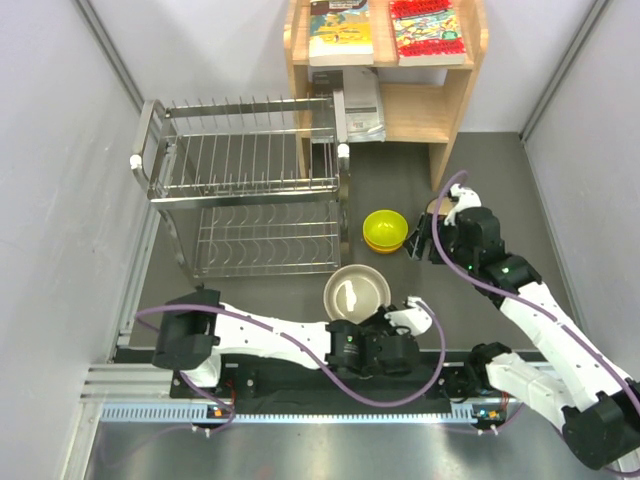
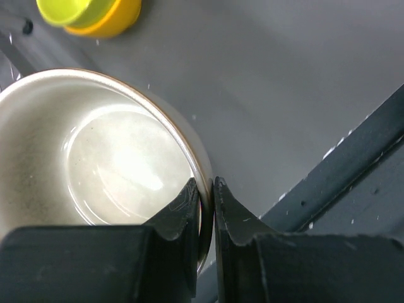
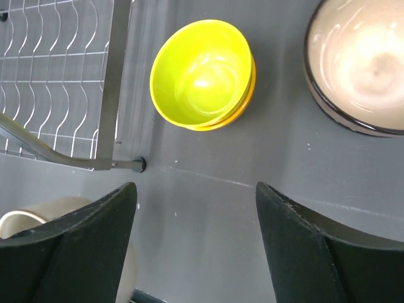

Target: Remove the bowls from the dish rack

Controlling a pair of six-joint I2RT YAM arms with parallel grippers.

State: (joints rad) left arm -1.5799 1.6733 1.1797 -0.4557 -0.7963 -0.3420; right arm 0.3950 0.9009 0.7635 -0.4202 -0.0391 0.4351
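By the near edge of the surface (image 1: pixel 500 200), the left gripper (image 2: pixel 207 189) is clamped on only the rim of the cream bowl (image 2: pixel 120 158); so thin a pinch could let it swing or slip. Further in, the right gripper (image 3: pixel 196 187), jaws apart and empty, hangs beside the yellow-green bowl (image 3: pixel 199 69) nested in the orange bowl (image 2: pixel 117 22); a careless sweep could knock them against the dish rack (image 1: pixel 250 180), far left

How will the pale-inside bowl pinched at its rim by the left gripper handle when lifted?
Likely rigid and fairly heavy: the bowl looks like glossy glazed ceramic. That gloss may make it slippery. The left gripper pinches one rim spot, so it may tilt.
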